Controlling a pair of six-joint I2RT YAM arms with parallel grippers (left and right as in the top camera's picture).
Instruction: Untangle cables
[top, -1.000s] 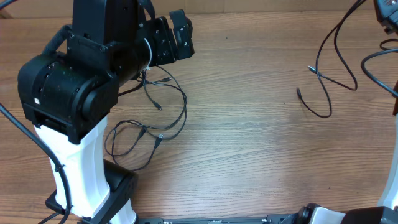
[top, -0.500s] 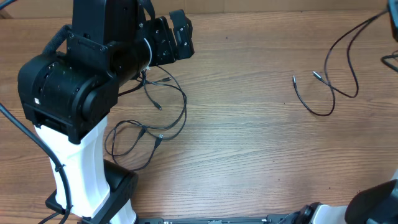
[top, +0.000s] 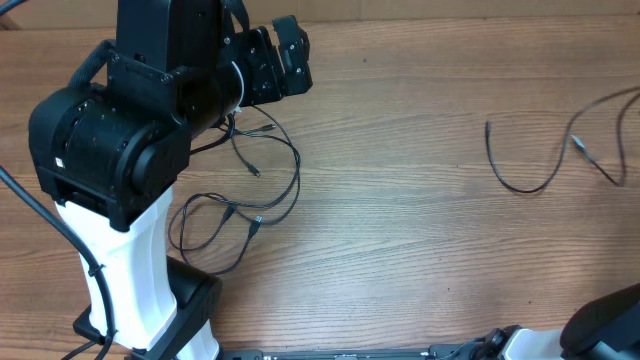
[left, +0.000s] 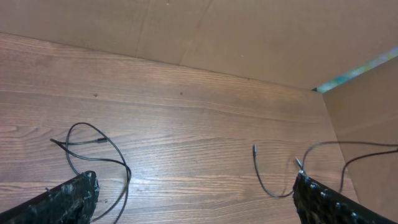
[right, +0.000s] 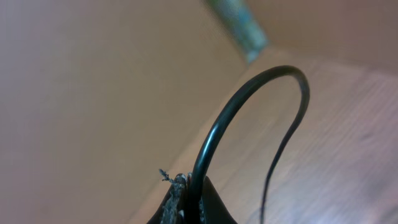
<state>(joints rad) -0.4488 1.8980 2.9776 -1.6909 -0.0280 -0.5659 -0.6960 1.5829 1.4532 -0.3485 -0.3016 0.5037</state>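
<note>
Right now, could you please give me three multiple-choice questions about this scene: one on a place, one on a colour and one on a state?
1. Where do the loose loops of thin black cable lie?
A. in a box
B. on the table, beside the left arm
C. on a shelf

2. What colour is the wooden table?
A. white
B. green
C. brown

3. In what state is the right tool?
A. shut on a black cable
B. wide open and empty
C. holding a red cloth

Answers:
1 B: the overhead view shows the loops lying on the table next to that arm.
2 C: the overhead and left wrist views show brown wood grain.
3 A: the right wrist view shows the cable pinched between the closed fingers.
</note>
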